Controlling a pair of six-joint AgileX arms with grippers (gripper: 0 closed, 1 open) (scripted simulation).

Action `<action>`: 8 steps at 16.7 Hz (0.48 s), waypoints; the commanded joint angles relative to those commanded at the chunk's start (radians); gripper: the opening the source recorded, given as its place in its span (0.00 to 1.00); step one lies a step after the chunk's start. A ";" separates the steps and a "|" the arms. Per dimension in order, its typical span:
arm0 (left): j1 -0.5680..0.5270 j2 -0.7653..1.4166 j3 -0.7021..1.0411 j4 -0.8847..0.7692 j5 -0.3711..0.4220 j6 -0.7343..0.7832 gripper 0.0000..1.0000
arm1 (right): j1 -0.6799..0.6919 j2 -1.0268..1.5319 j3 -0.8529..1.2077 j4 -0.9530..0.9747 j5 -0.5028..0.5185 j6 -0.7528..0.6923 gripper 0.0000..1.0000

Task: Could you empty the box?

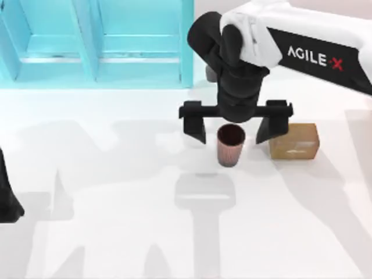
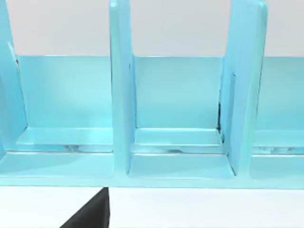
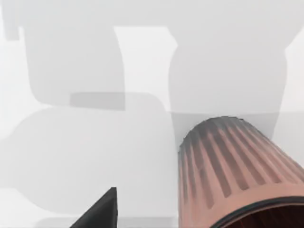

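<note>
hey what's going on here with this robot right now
The right gripper hangs open over the middle of the white table, its fingers on either side of an upright ribbed reddish cup without touching it. A brown block lies just to the cup's right. The light blue compartmented box stands along the far edge, and the compartments in view look empty. The left arm is parked at the table's left edge.

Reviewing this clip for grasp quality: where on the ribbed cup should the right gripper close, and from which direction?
Grip the ribbed cup across its side wall just below the rim, coming down from above. It stands upright with its mouth open, and the right gripper hangs over it, fingers spread on either side, so closing inward looks simplest. The brown box sits clear on the right. The left arm is parked at the left edge.
</note>
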 joint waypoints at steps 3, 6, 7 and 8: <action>0.000 0.000 0.000 0.000 0.000 0.000 1.00 | 0.000 0.000 0.000 0.000 0.000 0.000 1.00; 0.000 0.000 0.000 0.000 0.000 0.000 1.00 | 0.001 0.009 0.035 -0.038 0.000 0.001 1.00; 0.000 0.000 0.000 0.000 0.000 0.000 1.00 | 0.002 0.014 0.064 -0.067 0.001 0.002 1.00; 0.000 0.000 0.000 0.000 0.000 0.000 1.00 | 0.002 0.017 0.101 -0.101 0.001 0.002 1.00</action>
